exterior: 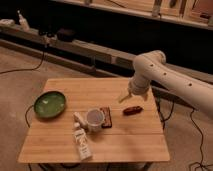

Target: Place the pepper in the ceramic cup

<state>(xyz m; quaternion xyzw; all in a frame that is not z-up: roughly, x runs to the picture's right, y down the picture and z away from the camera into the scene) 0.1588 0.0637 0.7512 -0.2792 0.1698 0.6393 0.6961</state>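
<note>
From the one camera view, the whole job sits on a wooden bench [125,142], and I'll place everything from the ceramic cup [94,119], which stands upright with its mouth open to the ceiling, so it is ready to take something dropped in from above. The pepper [132,110] lies flat on the bench well to the right of the cup, not in it and not held by anything. A flat reddish-brown block [105,117] lies between the two, just beside the cup's right wall. The pepper's long axis runs roughly along the line toward the cup, its far end tipped slightly toward the back of the bench. Which end carries the stem I cannot make out. The white arm reaches in from the right of the cup and bends down, so the end effector [125,97] hangs just behind and above the pepper's cup-side end. To my eye that is a stance for coming down on the pepper, most likely across its narrow width. Whether the end effector is wide or narrow I cannot tell, but nothing appears to be in it. A green bowl [50,104] sits well left of the cup, and a white bottle [83,145] lies on its side just in front and left, both out of the likely carrying path.
</note>
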